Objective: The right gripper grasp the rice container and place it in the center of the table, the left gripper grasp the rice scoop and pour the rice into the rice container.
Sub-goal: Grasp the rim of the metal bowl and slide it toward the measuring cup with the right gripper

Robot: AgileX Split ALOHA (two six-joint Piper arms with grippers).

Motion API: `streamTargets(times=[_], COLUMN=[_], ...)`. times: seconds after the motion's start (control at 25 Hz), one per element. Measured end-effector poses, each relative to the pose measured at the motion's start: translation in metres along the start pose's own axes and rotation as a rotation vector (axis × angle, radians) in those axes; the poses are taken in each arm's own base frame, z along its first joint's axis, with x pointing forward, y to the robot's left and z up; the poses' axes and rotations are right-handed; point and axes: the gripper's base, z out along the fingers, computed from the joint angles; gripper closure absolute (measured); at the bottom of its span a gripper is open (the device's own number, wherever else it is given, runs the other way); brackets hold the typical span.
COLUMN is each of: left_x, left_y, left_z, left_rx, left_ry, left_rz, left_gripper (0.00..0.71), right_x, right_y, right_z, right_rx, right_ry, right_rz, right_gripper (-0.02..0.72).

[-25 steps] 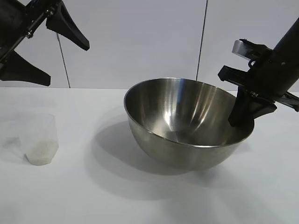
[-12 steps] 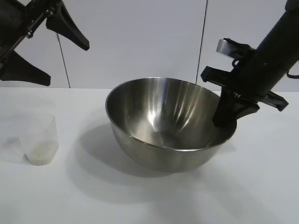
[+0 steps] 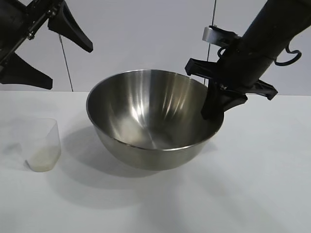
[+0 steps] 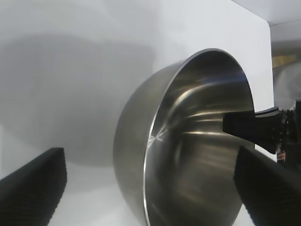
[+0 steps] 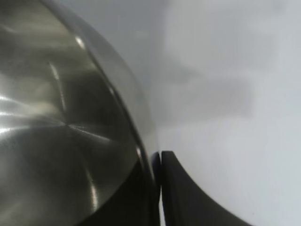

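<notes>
The rice container (image 3: 146, 116), a large shiny steel bowl, hangs tilted a little above the white table (image 3: 243, 194) near its middle. My right gripper (image 3: 214, 109) is shut on the bowl's right rim, one finger inside and one outside, as the right wrist view shows (image 5: 157, 162) with the bowl (image 5: 61, 127). The rice scoop (image 3: 43, 144), a small clear plastic cup with white rice (image 3: 43, 160) in its bottom, stands at the left. My left gripper (image 3: 51, 53) is open, raised at the upper left. The bowl also shows in the left wrist view (image 4: 188, 150).
A white panelled wall stands behind the table. Bare tabletop lies in front of the bowl and to its right.
My right gripper has carried the bowl leftward toward the table's middle and lifted it a little. The left arm and the scoop have not moved.
</notes>
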Motion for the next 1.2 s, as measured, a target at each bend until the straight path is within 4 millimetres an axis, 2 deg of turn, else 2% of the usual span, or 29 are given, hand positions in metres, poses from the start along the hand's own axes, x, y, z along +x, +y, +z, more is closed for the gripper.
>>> streamTargets(times=[0.32,0.56,0.88,1.2], left_x=[0.0,0.0,-0.001,-0.001], left_y=[0.0,0.0,0.0,0.0], left_z=[0.0,0.0,0.0,0.0], left_rx=[0.0,0.0,-0.003,-0.003], left_ry=[0.0,-0.001,-0.008,-0.008], left_rz=[0.0,0.0,0.0,0.0], left_gripper=[0.016,0.016,0.016,0.016], right_x=[0.002,0.005,0.008,0.008], right_y=[0.0,-0.001,0.027,0.027], right_z=[0.002,0.022,0.031,0.031], right_rx=[0.001,-0.023,-0.046,-0.04], right_ry=[0.027,0.071,0.065,0.062], right_rz=[0.012,0.043,-0.032,-0.04], right_gripper=[0.693,0.693,0.693,0.693])
